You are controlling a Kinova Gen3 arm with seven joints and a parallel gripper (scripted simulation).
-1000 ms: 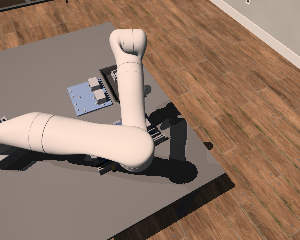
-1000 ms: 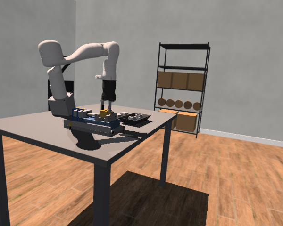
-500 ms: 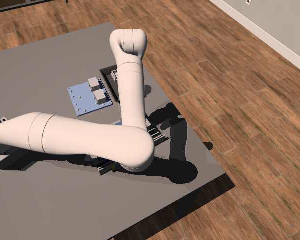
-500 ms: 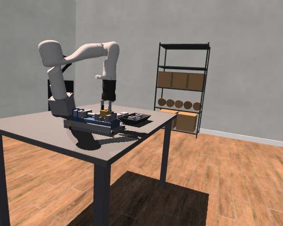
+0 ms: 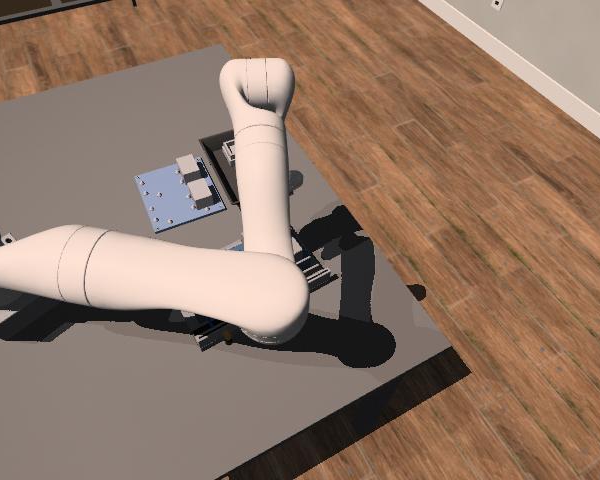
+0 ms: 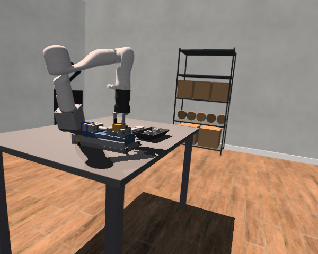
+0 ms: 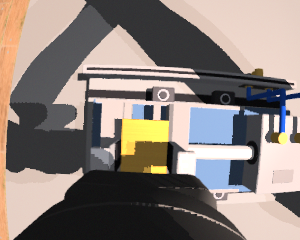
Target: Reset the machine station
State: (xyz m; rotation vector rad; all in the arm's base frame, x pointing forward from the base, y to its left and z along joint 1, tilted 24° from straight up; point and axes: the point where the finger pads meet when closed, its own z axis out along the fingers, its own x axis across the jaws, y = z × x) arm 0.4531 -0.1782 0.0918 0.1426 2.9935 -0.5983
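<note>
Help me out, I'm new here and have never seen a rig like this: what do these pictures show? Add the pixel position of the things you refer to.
It's one robot arm (image 5: 261, 196) (image 6: 98, 56). The top view looks down, the exterior view looks from beside the table (image 5: 83, 413) (image 6: 30, 142), and the wrist view looks past the jaws. On the table are a vise (image 5: 318, 274) (image 6: 107, 136) (image 7: 270, 170), a pinned plate (image 5: 173, 209) with two gray blocks (image 5: 188, 165), and a black tray (image 5: 216, 170) (image 6: 151, 136). The jaws flank a brass block (image 6: 117, 127) (image 7: 145, 131) at the vise; I can't tell if they grip it.
</note>
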